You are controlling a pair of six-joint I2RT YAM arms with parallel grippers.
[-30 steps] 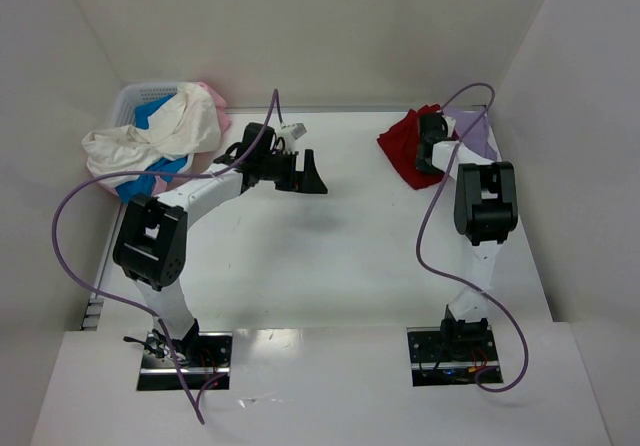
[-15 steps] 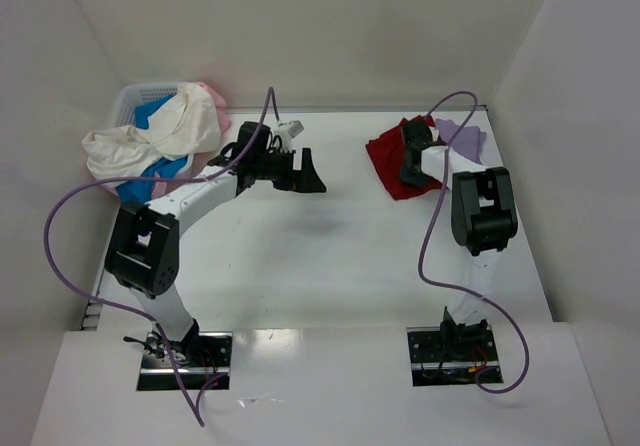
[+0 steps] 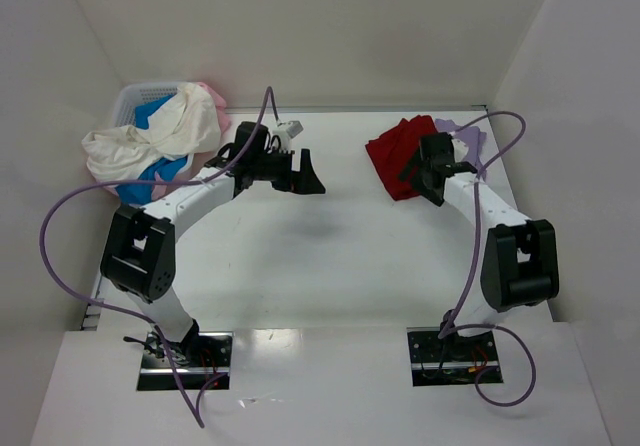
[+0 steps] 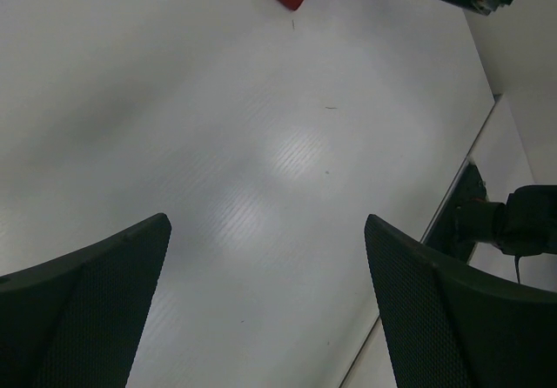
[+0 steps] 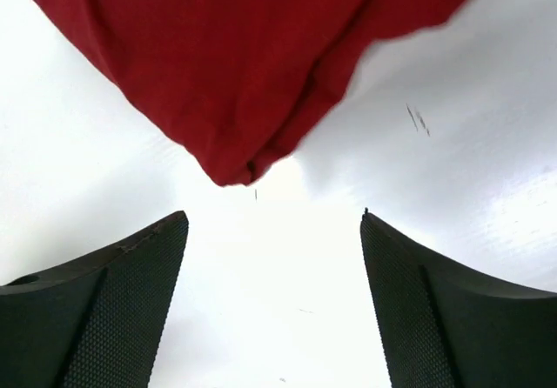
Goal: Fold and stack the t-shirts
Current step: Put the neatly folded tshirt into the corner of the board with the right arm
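Dark red t-shirt [image 3: 392,154] lies folded on the counter [image 3: 330,256], far right, just beside the lavender t-shirt [image 3: 466,136]; whether they overlap cannot be told. Right fingers [image 5: 113,292] stand wide and empty, the red shirt's folded corner just ahead of them. Left fingers [image 4: 96,301] are wide and empty above bare counter. Remaining t-shirts [image 3: 160,136] are heaped in the basket [image 3: 135,96], far left. Judgement: the cloth is light and limp, and a single-point lift would likely let the folds drop open. Best to pinch a folded edge through all layers.
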